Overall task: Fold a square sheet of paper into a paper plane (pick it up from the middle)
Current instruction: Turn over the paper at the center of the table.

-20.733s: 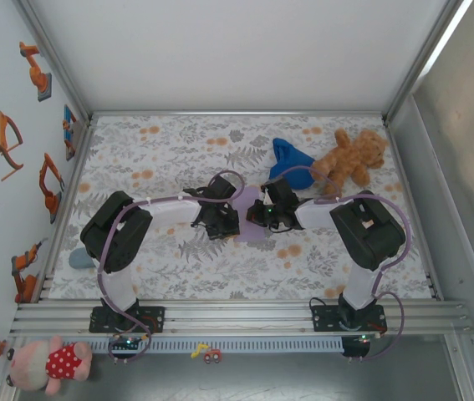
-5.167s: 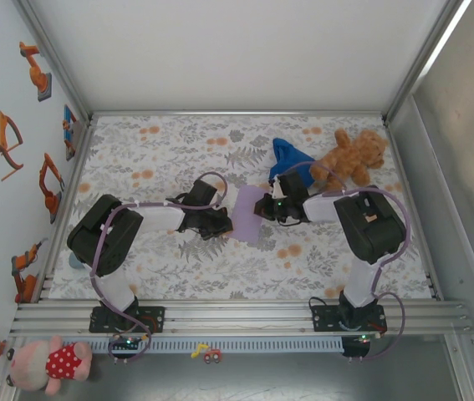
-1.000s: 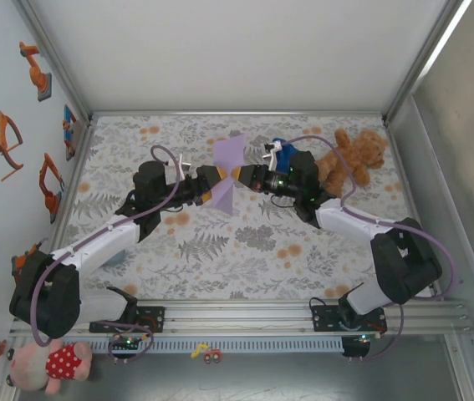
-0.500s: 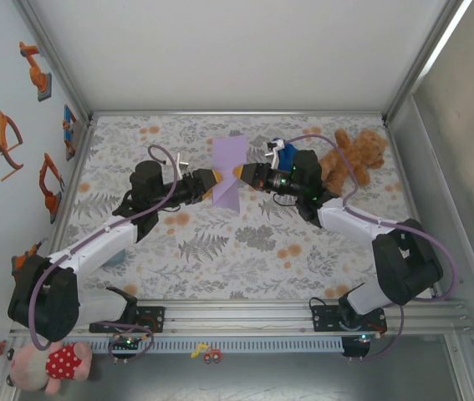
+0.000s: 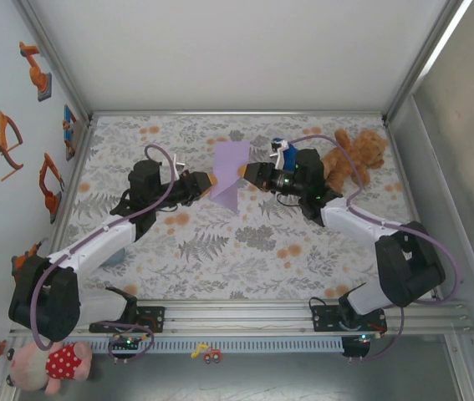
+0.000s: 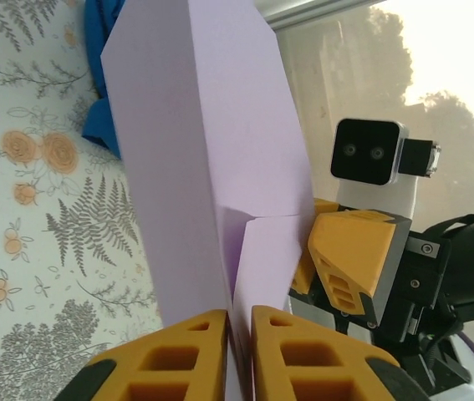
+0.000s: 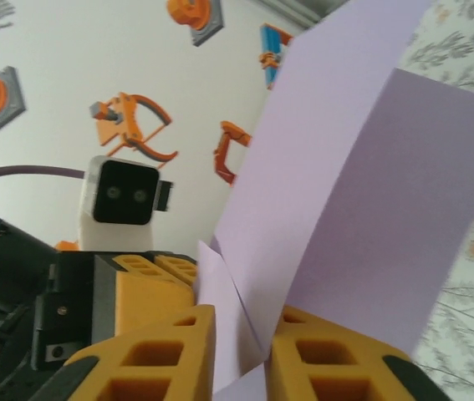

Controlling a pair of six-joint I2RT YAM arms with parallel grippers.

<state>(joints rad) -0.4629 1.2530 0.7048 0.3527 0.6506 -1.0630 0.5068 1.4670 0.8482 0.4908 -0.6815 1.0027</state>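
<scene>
Supporting surface: floral-patterned table (image 5: 220, 267), with both arms reaching over its far middle.
Left arm (image 5: 94, 246): stretched diagonally from the near left corner toward the centre.
Right arm (image 5: 358, 224): stretched from the near right toward the centre, opposite the left.
Teddy bear (image 5: 355, 159): brown, lying at the far right, just beside the right arm's wrist.
Lavender paper (image 5: 230, 171): part-folded with a centre crease, standing on edge in the air between the two grippers, clear of the table.
Blue cloth (image 6: 101, 100): on the table to the right of the paper.
Left gripper (image 6: 238, 322): orange fingers closed to a slit, pinching the paper's left edge.
Right gripper (image 7: 241, 322): fingers narrowly parted, paper edge inside the gap; contact not confirmed.
</scene>
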